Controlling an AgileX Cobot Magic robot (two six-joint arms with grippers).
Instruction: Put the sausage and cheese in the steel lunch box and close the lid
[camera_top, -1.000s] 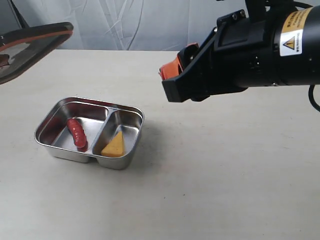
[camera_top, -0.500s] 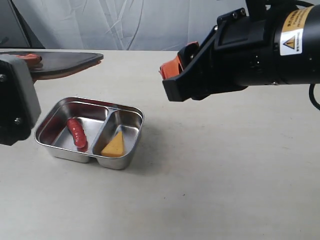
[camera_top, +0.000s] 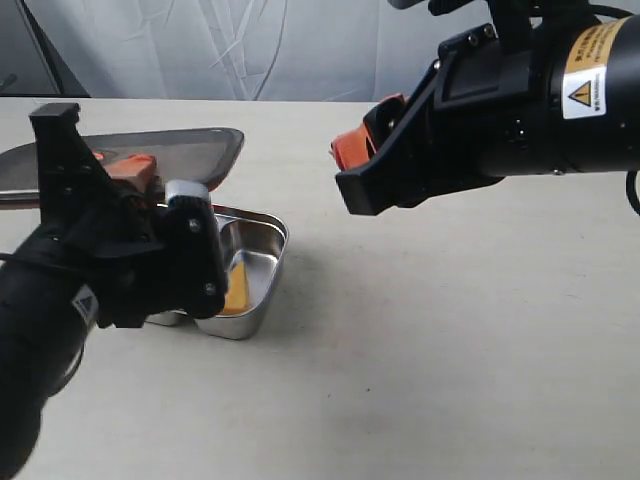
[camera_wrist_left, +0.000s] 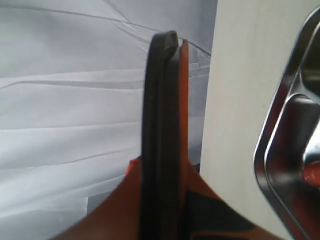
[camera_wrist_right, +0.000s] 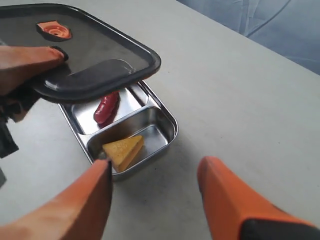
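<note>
A steel lunch box (camera_wrist_right: 170, 127) with 2 compartments is seen resting on a pale desk (camera_top: 450, 330). A red sausage (camera_wrist_right: 106, 107) is laid in 1 compartment, and a yellow cheese (camera_wrist_right: 123, 150) wedge is laid in the other, just beside it. A dark translucent lid (camera_wrist_right: 100, 50), marked by an orange valve (camera_wrist_right: 54, 30), is held roughly level above the sausage side of the box and is not seated on it. The lid's edge is pinched by the left claw (camera_wrist_left: 165, 185), whose orange fingers are pressed against both faces. The right claw (camera_wrist_right: 155, 167) is spread wide and empty, raised above the desk, clear of the box.
</note>
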